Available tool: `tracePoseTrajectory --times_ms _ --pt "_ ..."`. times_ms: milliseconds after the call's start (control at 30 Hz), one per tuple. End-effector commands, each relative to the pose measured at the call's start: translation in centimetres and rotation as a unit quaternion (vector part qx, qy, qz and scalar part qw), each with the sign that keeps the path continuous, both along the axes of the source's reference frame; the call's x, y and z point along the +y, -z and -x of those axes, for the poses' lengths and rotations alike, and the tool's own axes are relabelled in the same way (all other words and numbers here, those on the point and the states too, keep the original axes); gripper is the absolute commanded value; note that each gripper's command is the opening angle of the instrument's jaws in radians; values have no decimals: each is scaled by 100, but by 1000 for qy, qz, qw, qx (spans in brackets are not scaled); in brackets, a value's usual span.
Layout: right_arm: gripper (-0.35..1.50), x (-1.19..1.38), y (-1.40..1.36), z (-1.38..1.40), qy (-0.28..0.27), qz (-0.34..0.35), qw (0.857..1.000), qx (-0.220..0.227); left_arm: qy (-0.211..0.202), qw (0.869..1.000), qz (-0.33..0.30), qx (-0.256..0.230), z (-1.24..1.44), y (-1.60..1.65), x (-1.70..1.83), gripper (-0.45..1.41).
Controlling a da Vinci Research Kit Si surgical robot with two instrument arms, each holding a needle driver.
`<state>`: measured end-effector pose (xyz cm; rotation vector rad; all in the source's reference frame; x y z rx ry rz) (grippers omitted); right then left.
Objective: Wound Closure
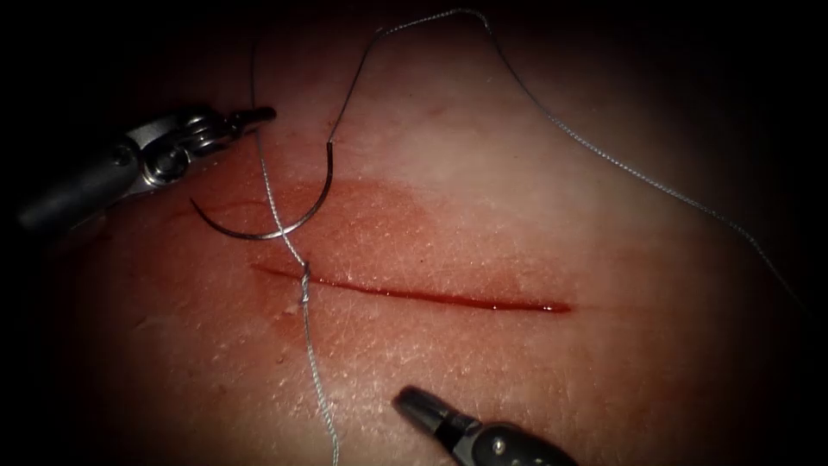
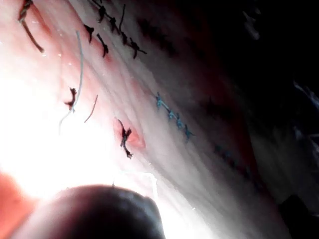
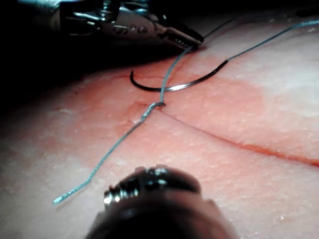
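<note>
1. Nearest to you, your right tool sits over the tissue on the near side of the cut, roughly below its middle. Its jaws are pressed together and grasp nothing.
2. Just to its left a free end of thread lies on the tissue, running from the near edge up to the cut; in the right wrist view this end lies flat with its tip loose.
3. The cut runs across the tissue as a thin dark-red line, ringed by red fluid. Near its left end the thread forms a knot, seated on the line of the cut; the right wrist view shows the same knot.
4. Beyond the knot the needle lies loose on the tissue's surface on the far side of the cut, its curve opening away from you, not in the tissue and held by neither tool. The strand rising from the knot crosses over its curve.
5. Your left tool stands farther back toward the tissue's left edge, clenched on that strand, which runs taut to the knot.
6. Farthest, thread from the needle's blunt end loops toward the far edge and trails off to the right edge.
</note>
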<state>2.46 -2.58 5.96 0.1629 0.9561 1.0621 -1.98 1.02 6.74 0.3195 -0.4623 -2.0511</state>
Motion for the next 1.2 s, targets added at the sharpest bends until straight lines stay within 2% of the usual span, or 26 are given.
tracePoseTrajectory --times_ms 33,67,100,200,233,267,333,367,433,467,500,567,633,700,733,867,933,1067,1100,1133,1167,1200 --pt "29 0 -7 -22 -4 -13 1000 -11 0 1000 3 -4 4 6 14 -30" --pt "29 0 -7 -22 -4 -13 1000 -11 0 1000 3 -4 4 6 14 -30" --pt "44 3 -6 -28 -5 -11 1000 -13 -1 1000 2 -6 4 6 14 -30" --pt "29 3 -4 -35 -5 -10 1000 -15 -2 1000 3 -6 4 6 13 -30" --pt "29 3 -4 -35 -5 -10 1000 -15 -2 1000 3 -6 4 6 13 -30" --pt "41 3 -3 -41 -3 -7 1000 -19 -2 1000 3 -6 5 6 13 -25" --pt "88 4 1 -47 -6 -6 1000 -17 -2 1000 3 -6 6 6 13 -1" --pt "96 4 3 -48 -7 -6 1000 -15 -2 1000 3 -6 6 6 13 2" --pt "84 7 10 -50 -9 -4 1000 -11 -2 1000 2 -7 7 6 12 4" --pt "68 9 17 -52 -10 -5 1000 -9 -2 1000 2 -7 7 6 12 5" --pt "59 9 20 -52 -11 -6 1000 -9 -2 1000 3 -7 7 6 12 5" --pt "51 8 23 -55 -11 -7 1000 -9 -3 1000 3 -7 7 5 12 5" --pt "56 5 21 -57 -11 -5 1000 -9 -3 1000 3 -7 7 5 12 5" --pt "83 3 18 -60 -12 -4 1000 -10 -3 1000 3 -7 7 5 12 5" --pt "83 4 19 -61 -12 -5 1000 -10 -3 1000 3 -7 7 5 12 5" --pt "52 11 30 -61 -15 -8 1000 -8 -3 1000 3 -7 7 4 12 5" --pt "46 6 26 -66 -14 -6 1000 -8 -3 1000 3 -7 8 4 12 5" --pt "46 -3 14 -77 -14 0 1000 -7 -3 1000 3 -7 8 4 12 5" --pt "37 -5 11 -78 -12 1 1000 -7 -3 1000 3 -7 9 4 12 5" --pt "-10 -7 8 -79 -11 2 1000 -6 -3 1000 3 -7 9 4 12 5" --pt "-35 -8 8 -79 -10 2 1000 -5 -3 1000 3 -7 9 4 12 4" --pt "-35 -7 9 -79 -10 2 1000 -5 -3 1000 3 -7 9 4 12 0"
